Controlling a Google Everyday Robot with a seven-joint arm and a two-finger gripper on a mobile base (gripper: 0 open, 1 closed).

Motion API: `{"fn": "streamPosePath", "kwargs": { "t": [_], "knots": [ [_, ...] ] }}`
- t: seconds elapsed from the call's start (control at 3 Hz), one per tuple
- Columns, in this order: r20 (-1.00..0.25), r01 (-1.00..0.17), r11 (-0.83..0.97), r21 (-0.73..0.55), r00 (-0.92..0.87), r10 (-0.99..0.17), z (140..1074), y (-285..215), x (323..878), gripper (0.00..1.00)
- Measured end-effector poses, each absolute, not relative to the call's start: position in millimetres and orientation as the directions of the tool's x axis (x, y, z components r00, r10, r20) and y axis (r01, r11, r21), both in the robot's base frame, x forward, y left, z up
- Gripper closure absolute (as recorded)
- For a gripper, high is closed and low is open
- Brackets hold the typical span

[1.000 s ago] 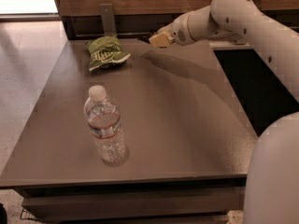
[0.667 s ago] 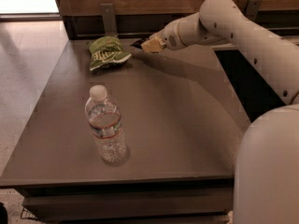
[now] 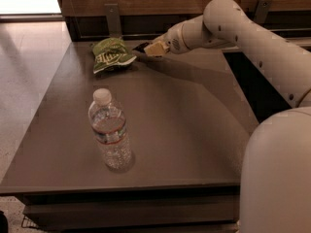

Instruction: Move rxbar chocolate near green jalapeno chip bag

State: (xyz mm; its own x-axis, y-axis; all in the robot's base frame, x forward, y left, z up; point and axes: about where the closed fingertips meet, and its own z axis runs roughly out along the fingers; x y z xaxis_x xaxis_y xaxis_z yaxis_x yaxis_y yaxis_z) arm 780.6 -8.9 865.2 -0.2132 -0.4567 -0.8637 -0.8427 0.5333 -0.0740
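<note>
The green jalapeno chip bag point(image 3: 112, 55) lies crumpled at the far left of the table. My gripper point(image 3: 150, 49) reaches in from the right and hovers just right of the bag, near the table's back edge. Its tan fingers point(image 3: 156, 48) are opening around a small dark object, the rxbar chocolate point(image 3: 141, 46), of which only a black end sticks out toward the bag. The bar is being let go near the table top, a short gap from the bag's right edge.
A clear water bottle point(image 3: 111, 131) with a white cap stands upright at the front left of the brown table point(image 3: 194, 125). A wooden wall with metal brackets point(image 3: 112, 18) runs behind the table. My arm point(image 3: 252, 38) spans the right side.
My gripper has moved left along the back of the table with the dark bar, from the right of centre to just beside the chip bag. Bag and bottle have not moved.
</note>
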Motion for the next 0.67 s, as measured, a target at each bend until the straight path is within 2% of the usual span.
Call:
{"fn": "streamPosePath", "kwargs": {
  "t": [0.67],
  "knots": [
    [-0.863,-0.847,0.527,-0.069,-0.215,-0.458,861.3,-3.2,780.5,0.18]
  ]
}}
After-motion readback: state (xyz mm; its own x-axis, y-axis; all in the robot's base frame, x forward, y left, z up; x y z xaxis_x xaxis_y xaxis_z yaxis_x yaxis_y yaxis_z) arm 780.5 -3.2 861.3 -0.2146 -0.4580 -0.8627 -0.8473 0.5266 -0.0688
